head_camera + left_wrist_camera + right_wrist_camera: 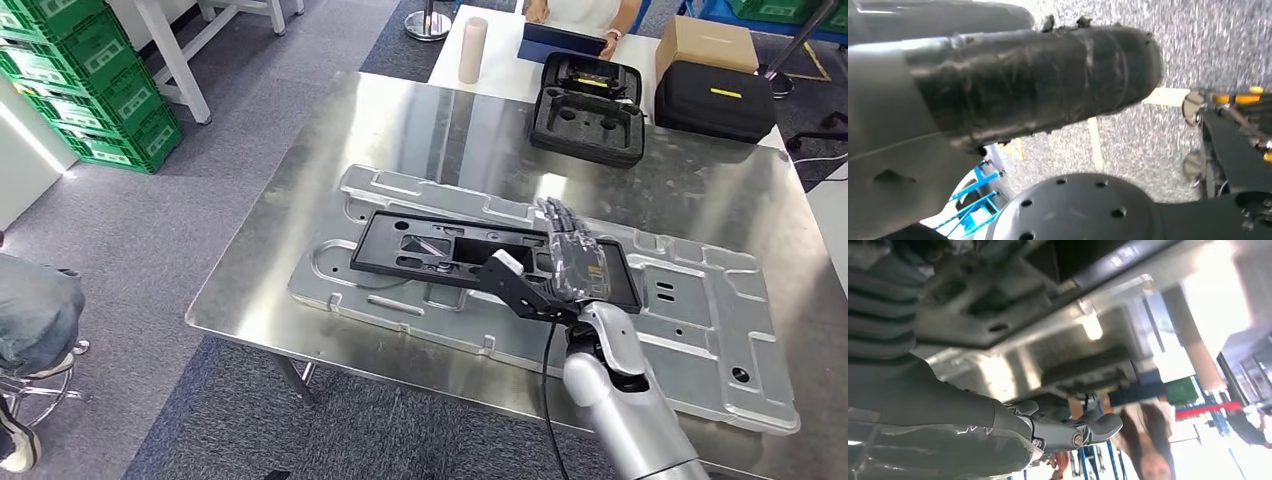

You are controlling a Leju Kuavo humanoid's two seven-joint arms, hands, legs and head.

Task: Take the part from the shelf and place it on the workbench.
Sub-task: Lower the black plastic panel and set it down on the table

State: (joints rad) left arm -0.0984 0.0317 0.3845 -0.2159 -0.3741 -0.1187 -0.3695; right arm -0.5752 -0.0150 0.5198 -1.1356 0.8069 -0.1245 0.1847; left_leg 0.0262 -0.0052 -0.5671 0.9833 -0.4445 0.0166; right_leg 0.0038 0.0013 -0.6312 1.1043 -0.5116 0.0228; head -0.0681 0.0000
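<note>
Over the workbench, the right hand (570,262) rests on one part, fingers stretched out.

Under its fingers lies the flat black rectangular plastic part (470,255), on the large stamped silver sheet-metal panel (700,330), on the shiny steel workbench (300,210). Whether the thumb is hooked under the near edge or already free, I cannot tell. If it is hooked, pulling away could drag the part askew. Beyond the fingers: two black cases (590,105), one cardboard box (705,42), one seated person (585,12).
</note>
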